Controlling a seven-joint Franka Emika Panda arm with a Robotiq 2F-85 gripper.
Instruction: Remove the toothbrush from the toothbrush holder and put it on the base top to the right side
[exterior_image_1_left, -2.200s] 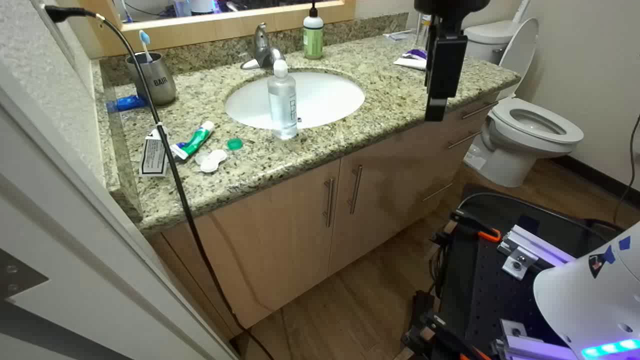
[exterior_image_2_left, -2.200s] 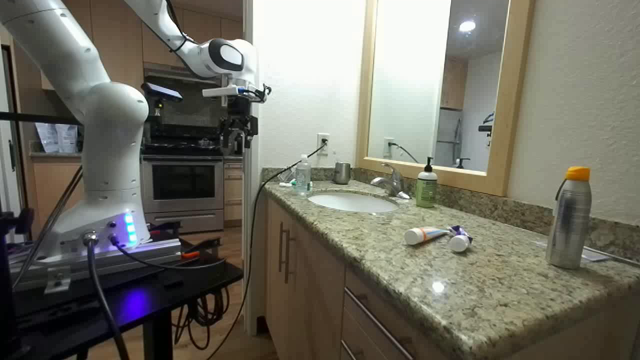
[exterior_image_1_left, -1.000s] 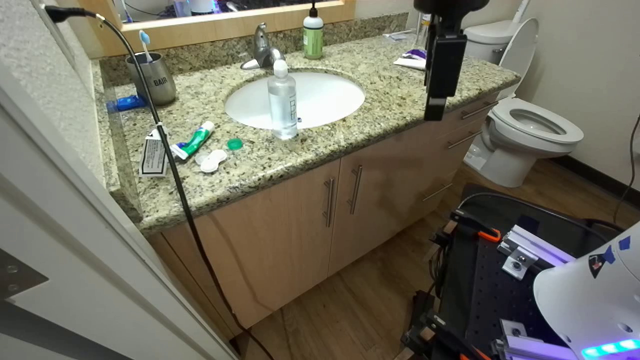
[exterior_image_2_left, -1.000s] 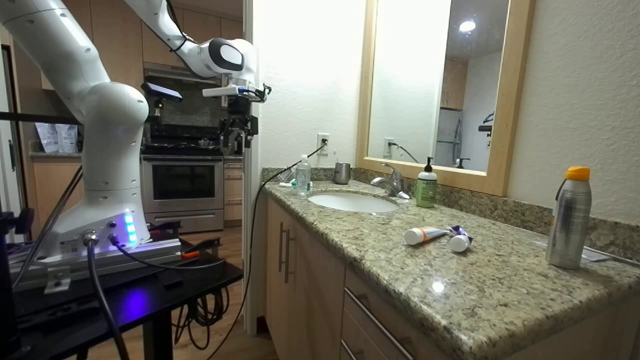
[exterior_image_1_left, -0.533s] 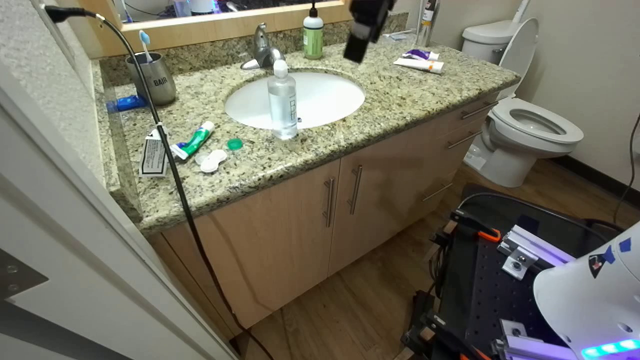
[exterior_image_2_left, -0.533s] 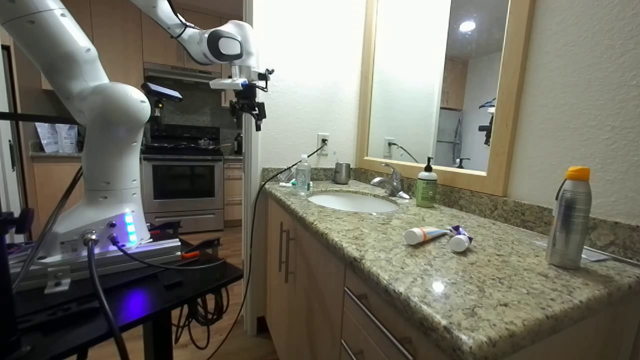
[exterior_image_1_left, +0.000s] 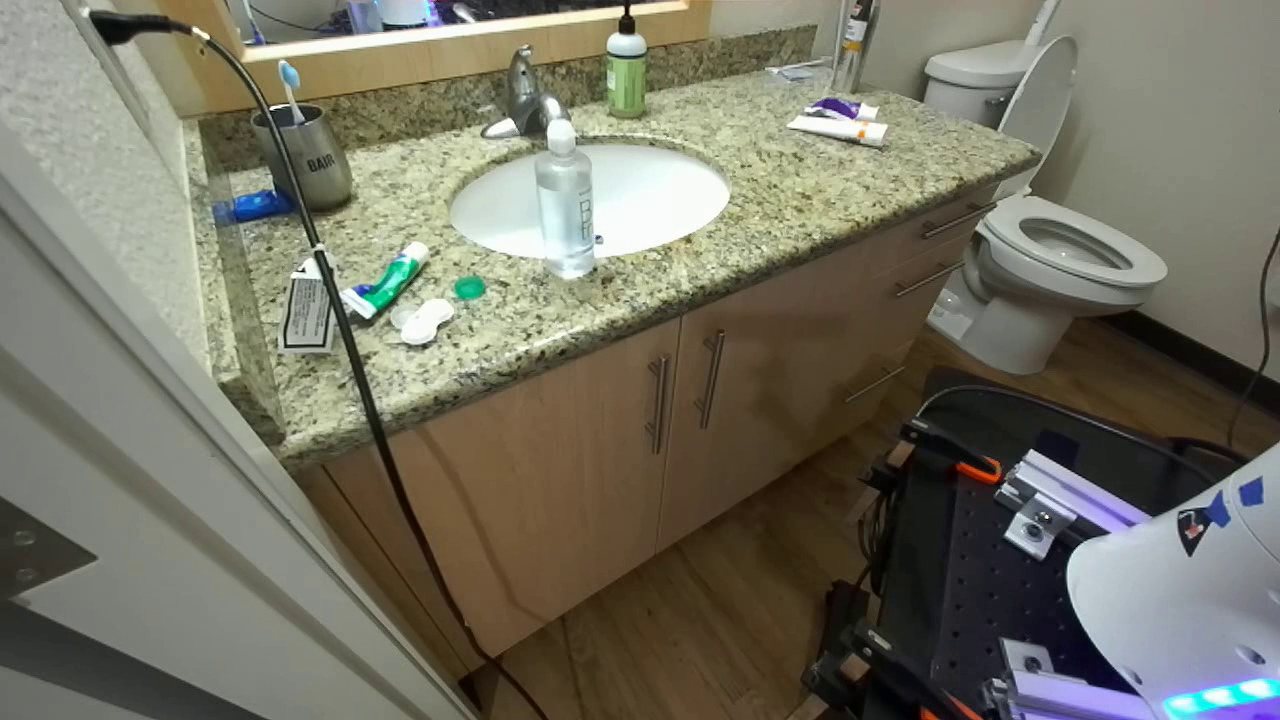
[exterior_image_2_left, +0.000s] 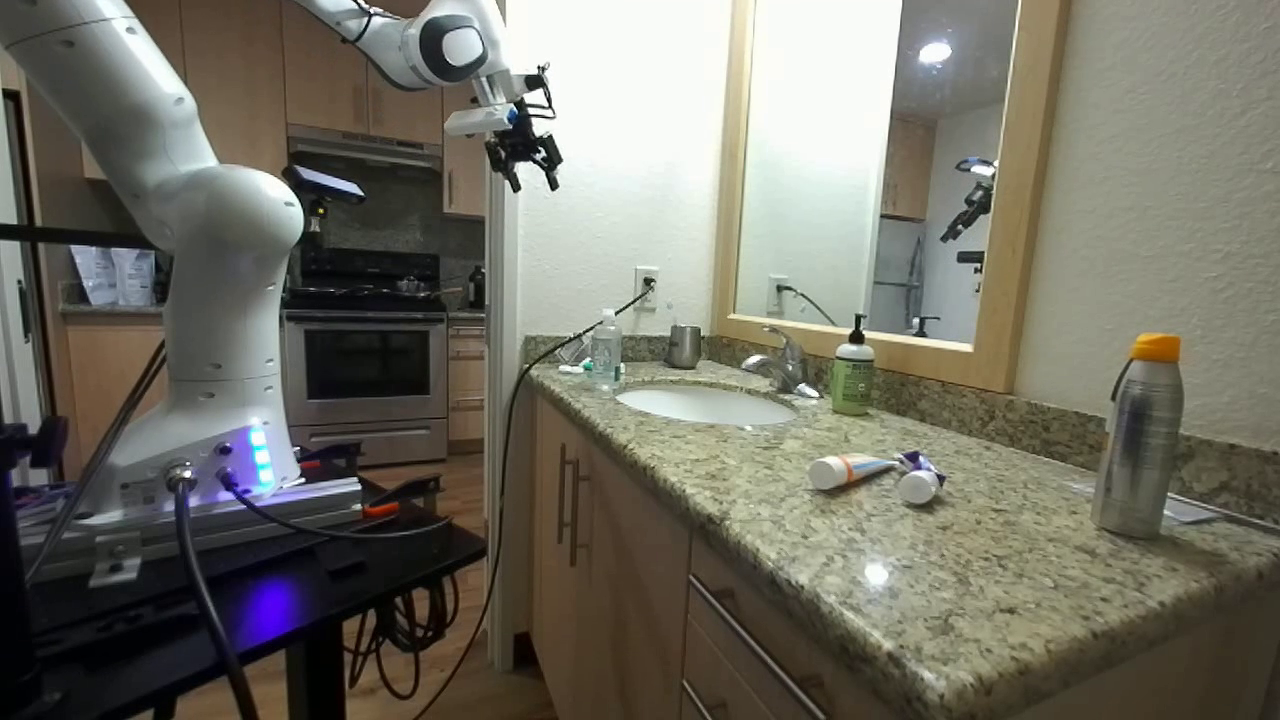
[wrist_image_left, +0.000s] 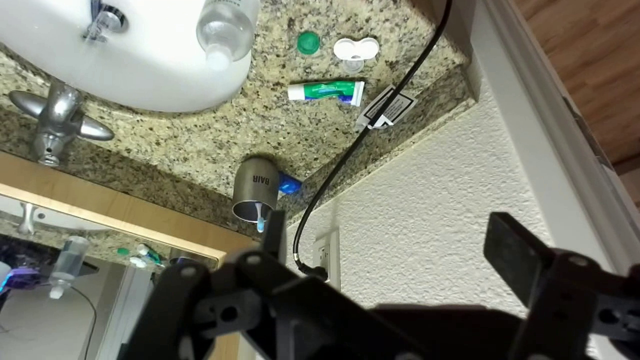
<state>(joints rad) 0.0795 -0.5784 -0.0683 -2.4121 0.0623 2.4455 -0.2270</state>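
Note:
The toothbrush (exterior_image_1_left: 290, 92), white with a light blue head, leans upright in the grey metal toothbrush holder (exterior_image_1_left: 325, 165). The holder stands in the counter's corner by the wall; it also shows in the other views (exterior_image_2_left: 684, 347) (wrist_image_left: 256, 180). In the wrist view the toothbrush (wrist_image_left: 260, 220) pokes out of the holder's mouth, just left of a finger. The base top (exterior_image_1_left: 770, 190) is speckled granite around a white sink; it also shows in an exterior view (exterior_image_2_left: 950, 570). My gripper (exterior_image_2_left: 534, 187) is open and empty, high in the air and tilted. In the wrist view the fingers (wrist_image_left: 387, 225) are wide apart.
A black cable (exterior_image_1_left: 365, 390) runs from the wall outlet past the holder. A clear bottle (exterior_image_1_left: 566, 220) stands at the sink's front edge. A faucet (exterior_image_1_left: 525, 95), green soap bottle (exterior_image_1_left: 627, 75), toothpaste tubes (exterior_image_1_left: 838, 128) and a metal bottle (exterior_image_2_left: 1138, 450) are on the counter. A mirror (exterior_image_2_left: 820, 170) hangs behind.
My gripper has risen and tilted, moving up and toward the wall. It has left the top of an exterior view, uncovering the tubes at the counter's far end. The toothbrush and holder have not moved.

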